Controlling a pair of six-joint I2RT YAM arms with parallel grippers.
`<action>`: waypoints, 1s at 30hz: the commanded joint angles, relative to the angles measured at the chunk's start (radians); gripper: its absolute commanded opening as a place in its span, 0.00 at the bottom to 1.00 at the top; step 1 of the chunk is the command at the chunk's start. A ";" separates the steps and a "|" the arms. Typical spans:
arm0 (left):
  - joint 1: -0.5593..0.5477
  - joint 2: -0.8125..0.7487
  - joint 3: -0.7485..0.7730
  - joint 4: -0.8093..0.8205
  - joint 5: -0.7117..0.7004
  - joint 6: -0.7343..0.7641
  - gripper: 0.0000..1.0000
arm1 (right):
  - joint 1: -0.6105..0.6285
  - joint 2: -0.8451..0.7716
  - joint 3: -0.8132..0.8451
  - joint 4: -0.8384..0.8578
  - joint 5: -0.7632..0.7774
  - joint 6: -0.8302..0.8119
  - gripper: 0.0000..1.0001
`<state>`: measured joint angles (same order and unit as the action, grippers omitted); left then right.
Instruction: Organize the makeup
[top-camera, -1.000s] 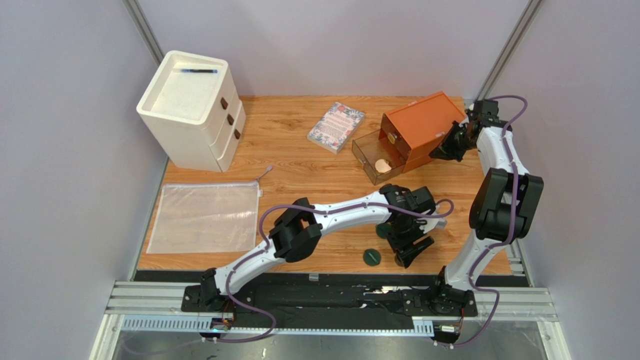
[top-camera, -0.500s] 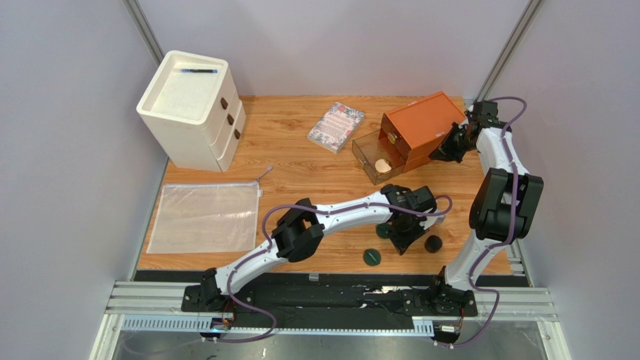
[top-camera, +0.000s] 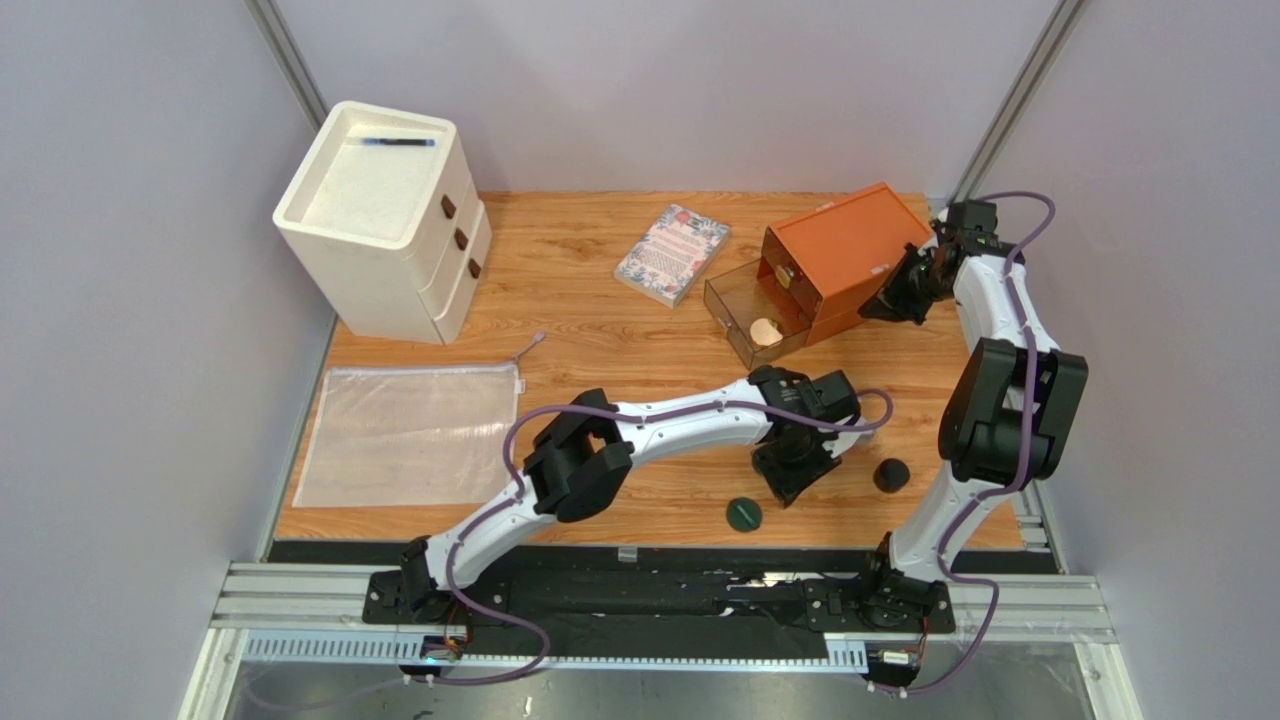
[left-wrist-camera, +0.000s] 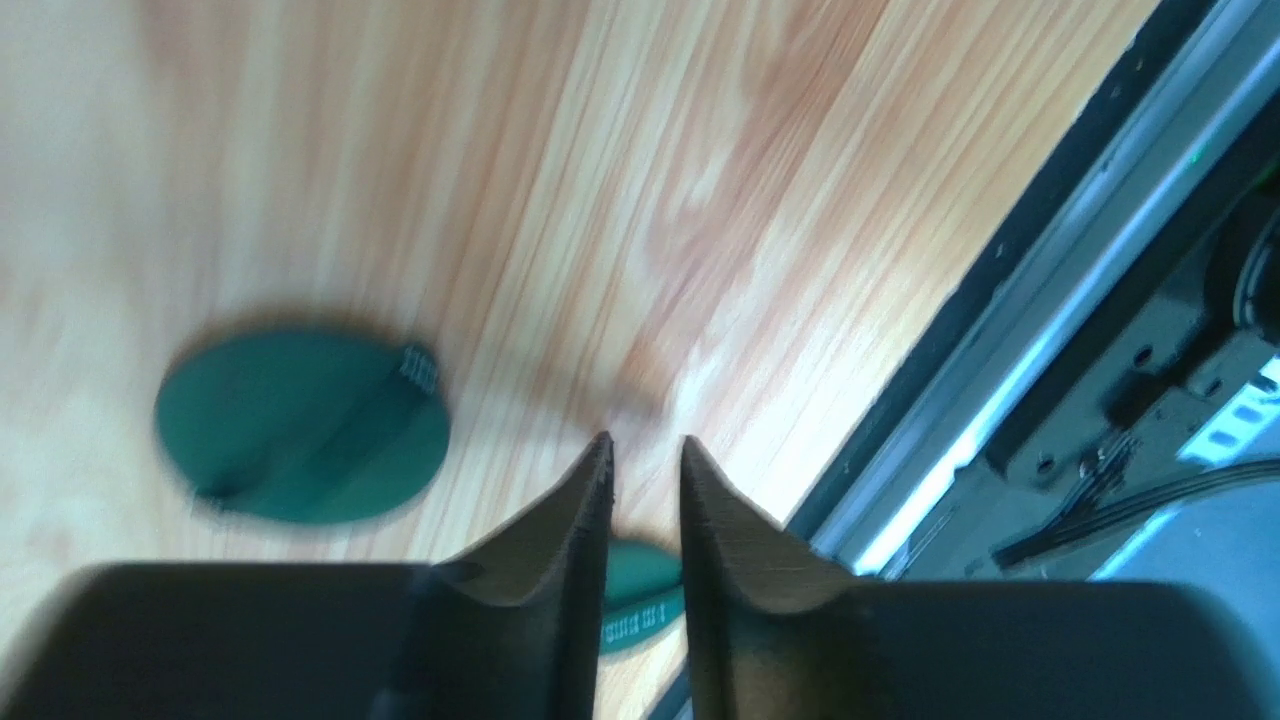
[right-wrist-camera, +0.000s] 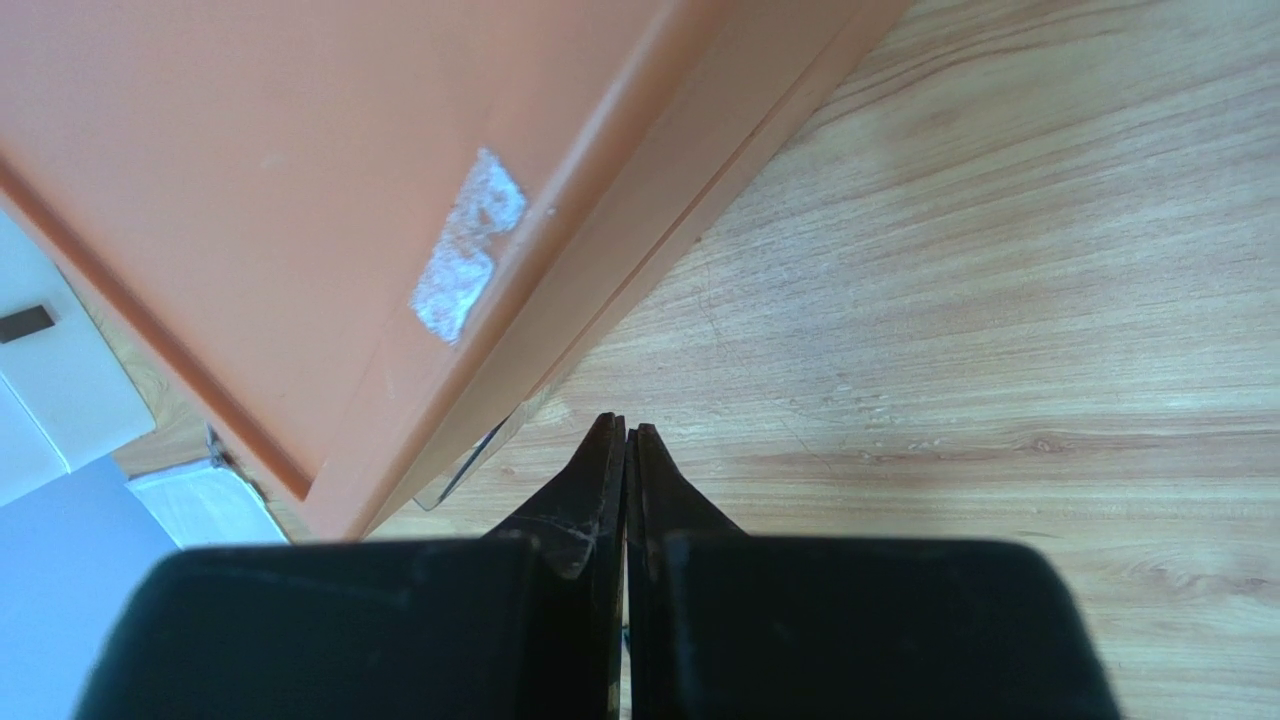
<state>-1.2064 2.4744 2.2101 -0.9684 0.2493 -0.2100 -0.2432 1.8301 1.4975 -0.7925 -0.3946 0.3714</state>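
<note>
Two flat dark-green discs show in the left wrist view: one lies on the wood to the left of my fingers, the other peeks out beneath them near the table's front rail. From above, only one green disc shows. A small black round jar sits alone to the right of my left gripper. The left gripper stands slightly open with only a narrow gap and nothing in it. My right gripper is shut and empty beside the orange box.
The orange box's clear drawer is pulled out, with a pale round item inside. A floral booklet lies to the left of it. A white drawer unit with a black pen stands back left. A clear zip pouch lies left.
The black jar has come out from under the left gripper and moved away to the right. The left jaws closed and then parted a little. The right arm has not moved.
</note>
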 joint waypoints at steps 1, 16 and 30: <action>0.037 -0.233 -0.064 0.019 -0.081 0.047 0.43 | 0.004 -0.100 0.066 0.006 0.002 -0.019 0.01; 0.278 -0.660 -0.314 -0.038 -0.058 0.087 0.64 | 0.004 -0.405 0.066 -0.263 0.120 -0.036 0.64; 0.386 -0.744 -0.454 -0.032 0.174 0.207 0.58 | 0.005 -0.753 -0.555 -0.375 0.306 0.167 1.00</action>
<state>-0.8478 1.7622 1.7428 -0.9863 0.3237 -0.0830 -0.2424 1.1297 1.0271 -1.1561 -0.1524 0.4496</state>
